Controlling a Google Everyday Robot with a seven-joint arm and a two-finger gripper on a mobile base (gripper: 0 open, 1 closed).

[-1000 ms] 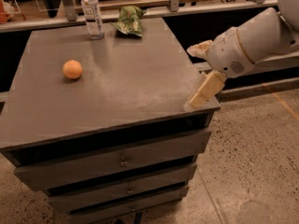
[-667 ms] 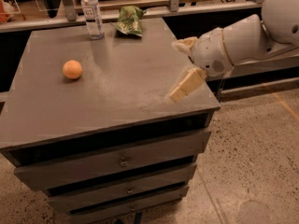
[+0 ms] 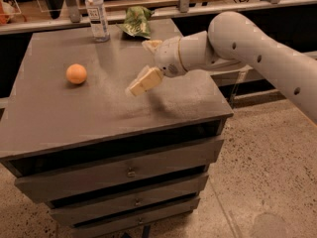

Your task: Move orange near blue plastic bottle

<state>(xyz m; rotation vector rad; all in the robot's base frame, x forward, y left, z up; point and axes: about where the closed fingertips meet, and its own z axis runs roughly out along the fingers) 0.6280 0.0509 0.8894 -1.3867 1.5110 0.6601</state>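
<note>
Moved inward over the cabinet (image 3: 59,118), the gripper (image 3: 140,67) hangs spread, well apart from the orange (image 3: 76,74).

The clear plastic water bottle with a white-and-blue label (image 3: 97,14) stands at the far edge of the grey tabletop (image 3: 74,118), left of the middle. Its cap is cut by the top border, and its label print is too small to read. The cream two-finger gripper (image 3: 147,63) hangs over the tabletop's middle, its tips a little blurred. The white robot arm (image 3: 257,48) is cut off at the right border.
</note>
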